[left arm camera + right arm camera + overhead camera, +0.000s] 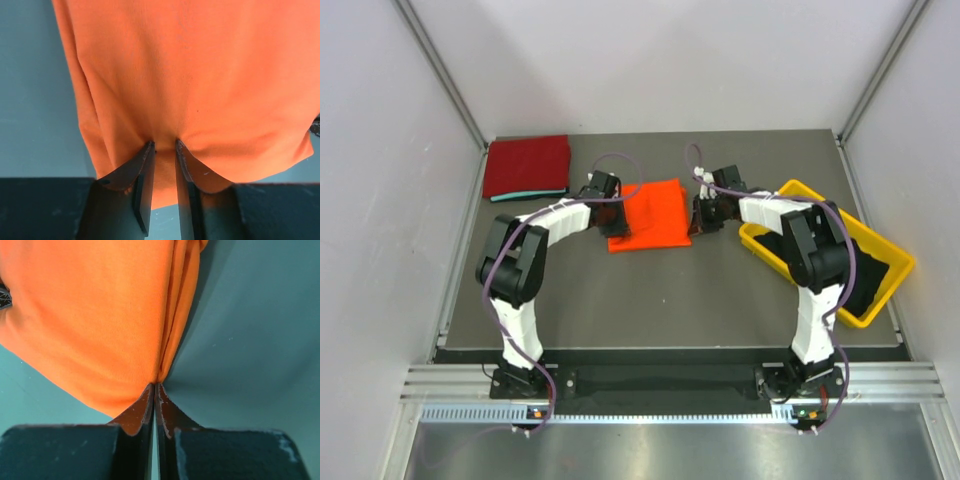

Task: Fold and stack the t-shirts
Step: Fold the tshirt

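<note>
**Top external view**
- Orange t-shirt (648, 215): lies flat, folded to a rough rectangle, at mid-bench toward the far side.
- Left claw (616, 214): at the shirt's left edge. Its fingers are hidden under the wrist, so the grip cannot be judged here.
- Right claw (700, 220): at the shirt's right edge, likewise masked by its own wrist.
- Dark red t-shirt (527, 165): folded, in the far left corner of the bench (670, 300).
- Teal t-shirt (528, 196): only a thin strip shows under the near edge of the red one.
- Yellow bin (898, 264): set askew at the right side. The right arm crosses in front of it and hides part of it.
- Black cloth (865, 285): inside the bin, too dark to tell its shape or count.

**Left wrist view**
- Left claw (165, 142): fingers a little apart, not yet closed on a bunched fold of the orange t-shirt (200, 75). The cloth puckers at the tips and fills the gap between them.
- Bare bench (30, 100): to the left.
- Dark item (316, 127): cut off at the right border, not identifiable.

**Right wrist view**
- Right claw (156, 385): fingers pressed together, pinching the orange t-shirt (90, 315) at its folded edge. The creases run into the tips.
- Bench (250, 340): to the right.
- Dark fragment (3, 297): at the left border, cut off and unclear.
</note>
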`<state>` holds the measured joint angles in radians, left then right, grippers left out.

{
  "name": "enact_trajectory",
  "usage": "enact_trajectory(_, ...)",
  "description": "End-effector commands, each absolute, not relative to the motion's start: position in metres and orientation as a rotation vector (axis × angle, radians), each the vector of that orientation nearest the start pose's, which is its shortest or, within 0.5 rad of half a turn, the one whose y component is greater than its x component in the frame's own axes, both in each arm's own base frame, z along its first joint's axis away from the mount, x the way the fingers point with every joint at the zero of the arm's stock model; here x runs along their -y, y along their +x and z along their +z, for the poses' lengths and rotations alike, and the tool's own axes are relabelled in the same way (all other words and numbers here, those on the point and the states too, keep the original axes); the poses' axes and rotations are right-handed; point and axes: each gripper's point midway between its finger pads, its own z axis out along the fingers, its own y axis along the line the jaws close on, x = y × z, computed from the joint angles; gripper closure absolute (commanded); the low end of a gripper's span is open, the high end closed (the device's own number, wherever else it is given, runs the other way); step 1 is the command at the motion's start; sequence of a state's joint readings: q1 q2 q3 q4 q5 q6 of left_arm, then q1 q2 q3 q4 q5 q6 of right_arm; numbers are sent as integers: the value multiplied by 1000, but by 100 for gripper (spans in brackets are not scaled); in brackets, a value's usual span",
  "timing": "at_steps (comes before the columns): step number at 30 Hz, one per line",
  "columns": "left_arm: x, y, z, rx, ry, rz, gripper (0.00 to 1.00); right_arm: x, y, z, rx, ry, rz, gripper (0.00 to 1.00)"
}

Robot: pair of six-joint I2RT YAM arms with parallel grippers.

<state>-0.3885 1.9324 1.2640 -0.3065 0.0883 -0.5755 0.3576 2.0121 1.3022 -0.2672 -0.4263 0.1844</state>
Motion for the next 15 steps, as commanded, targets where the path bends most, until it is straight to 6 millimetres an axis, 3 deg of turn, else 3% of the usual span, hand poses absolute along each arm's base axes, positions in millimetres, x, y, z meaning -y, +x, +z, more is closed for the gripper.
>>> enact_trajectory(1,180,407,26,-2607,-266,-305,71,-232,401,40,-2510,-387,709,99)
enact_trajectory(5,202,438,83,-2500,-196,-467,68,-236,413,73,-2444,-365,731,77)
enact_trajectory(7,203,447,94,-2494,-191,-494,67,-239,425,87,-2407,-359,742,64)
enact_trajectory(8,203,457,106,-2471,-177,-498,67,-238,427,84,-2422,-357,733,60)
enact_trajectory(10,198,467,104,-2470,-180,-510,67,-239,443,92,-2399,-352,721,53)
enact_trajectory(11,198,474,108,-2454,-176,-521,67,-238,447,82,-2420,-341,721,52)
enact_trajectory(13,195,482,100,-2462,-177,-561,67,-240,462,87,-2395,-333,721,48)
enact_trajectory(15,191,493,98,-2446,-172,-576,67,-243,472,79,-2398,-333,720,47)
